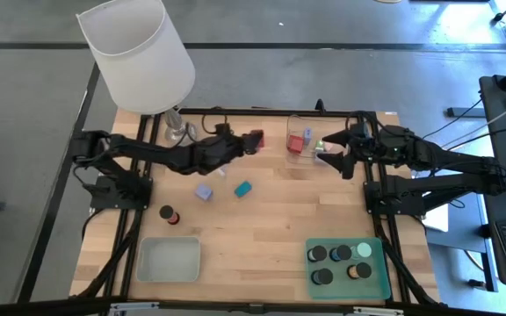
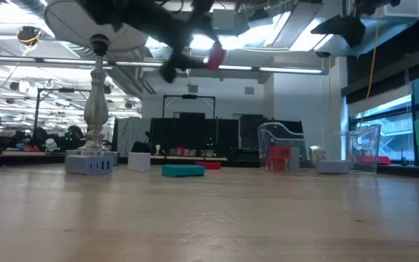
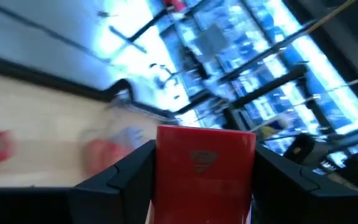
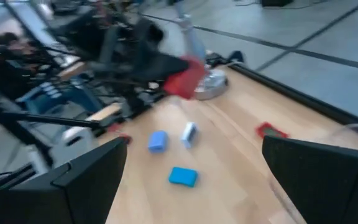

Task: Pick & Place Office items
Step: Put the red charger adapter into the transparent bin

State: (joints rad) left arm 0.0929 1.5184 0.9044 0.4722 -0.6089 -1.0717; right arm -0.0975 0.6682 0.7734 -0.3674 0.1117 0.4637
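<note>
Left tool (image 1: 255, 140) is clamped on a red block (image 1: 256, 139), carrying it raised above the bench (image 1: 262, 224) in the upper middle of the high view. Its wrist view shows the block (image 3: 205, 168) held upright between the two dark fingers (image 3: 120, 177), broad face to the camera. The clear tray (image 1: 302, 136) lies just to the picture's right of the block, between the two tools, so the coming move, as I judge it, turns on that short rightward gap; the left arm is the one that holds the piece. Right tool (image 1: 338, 151) waits wide open and empty at the tray's far side.

On the bench a lilac-blue block (image 1: 204, 191) and a teal block (image 1: 242, 189) lie below the left arm, and a dark cylinder (image 1: 169, 214) farther toward the lower left. The low view alone shows the height: the red block (image 2: 214, 56) hangs well clear of the bench, near the top of the frame. The high view shows the green tray (image 1: 378, 279) of dark cylinders at lower right.
</note>
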